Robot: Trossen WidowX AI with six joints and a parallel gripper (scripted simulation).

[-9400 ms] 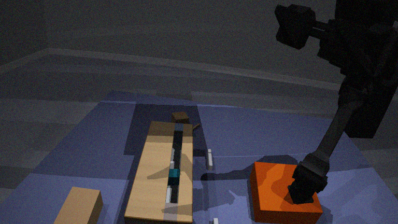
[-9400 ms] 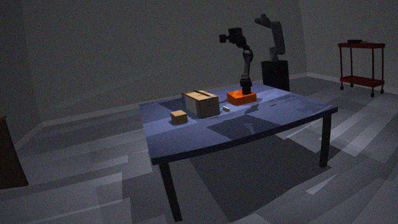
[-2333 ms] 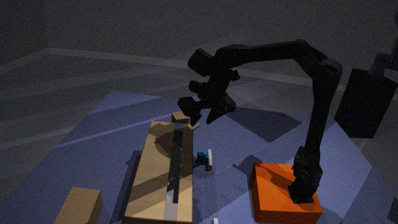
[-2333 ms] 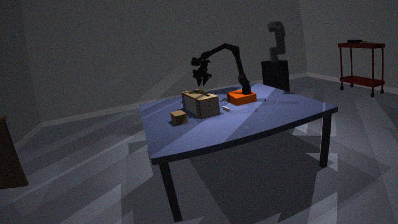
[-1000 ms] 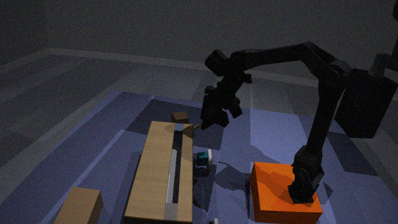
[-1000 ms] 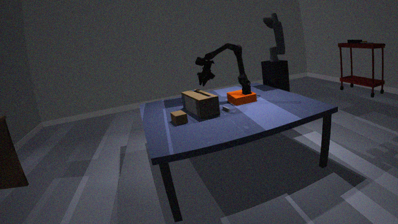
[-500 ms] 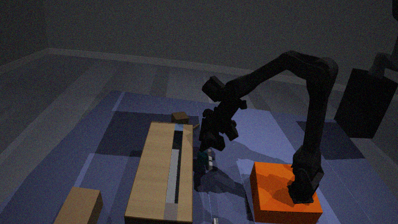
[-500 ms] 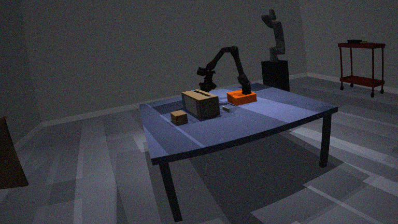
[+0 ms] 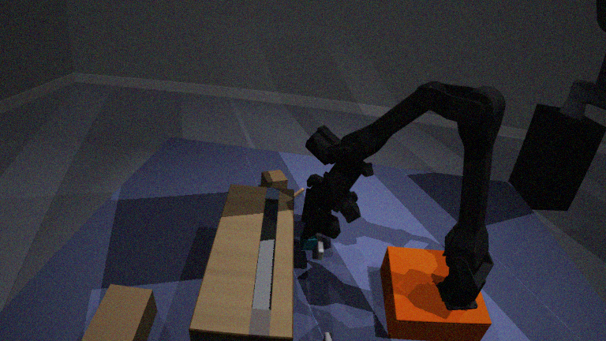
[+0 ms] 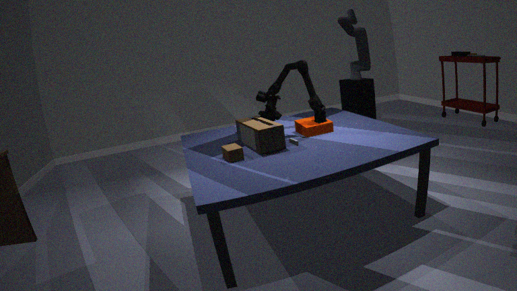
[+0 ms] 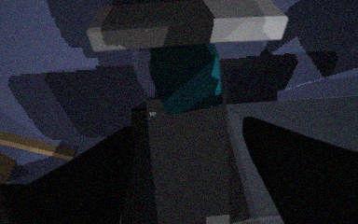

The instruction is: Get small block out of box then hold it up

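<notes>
The small teal block point(image 9: 309, 243) point(image 11: 186, 81) is outside the box, low beside its right side in the top view. A short white bar point(image 9: 320, 250) point(image 11: 249, 29) stands just beyond it. The long tan box point(image 9: 237, 265) point(image 10: 249, 137) stands upright with a dark slot in its top. My gripper point(image 9: 315, 231) point(image 11: 188, 130) is open and empty, tilted low beside the box. In the wrist view its fingers are spread on either side of a dull grey-brown surface, with the block beyond the tips. The exterior view does not show the block, and the fingertips are hard to make out there.
The arm's orange base point(image 9: 415, 283) point(image 10: 306, 128) is to the right of the box. A small tan box point(image 9: 122, 310) point(image 10: 232, 152) is to its left, another tan block point(image 9: 274, 177) behind. A thin tan stick point(image 9: 299, 192) point(image 11: 37, 146) and another white piece point(image 9: 328, 336) point(image 10: 293, 141) are near the box.
</notes>
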